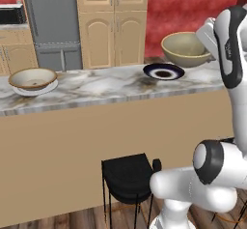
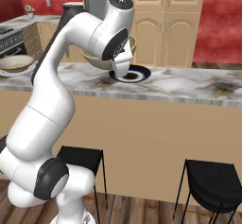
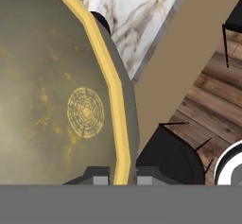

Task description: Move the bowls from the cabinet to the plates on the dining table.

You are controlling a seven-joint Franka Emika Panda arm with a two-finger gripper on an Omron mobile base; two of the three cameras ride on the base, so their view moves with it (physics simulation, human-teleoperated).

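Deeper olive-beige bowl [image 1: 185, 49] held aloft above the marble dining table [image 1: 106, 85], just over and slightly behind the dark navy plate [image 1: 163, 71], not resting on it. Seen in the hand view as a broad olive interior with a yellowish rim [image 3: 111, 83] running between the two fingertips. Claw [image 3: 122, 176] nearly fully closed, pinching that rim: one finger inside the bowl, the other outside against its wall. Bowl roughly level in the left base view, partly hidden behind the wrist in the right base view [image 2: 97, 60].

Further left along the same tabletop, wide shallow cream bowl [image 1: 32, 78] seated on the white plate [image 1: 42, 89], well apart from the dark plate. Black stools [image 1: 128, 176] tucked against the beige side panel below the table. Behind the table, tall beige arched-panel cabinets [image 1: 113, 25], a grey refrigerator [image 1: 50, 20] and a red wall [image 1: 193, 6].
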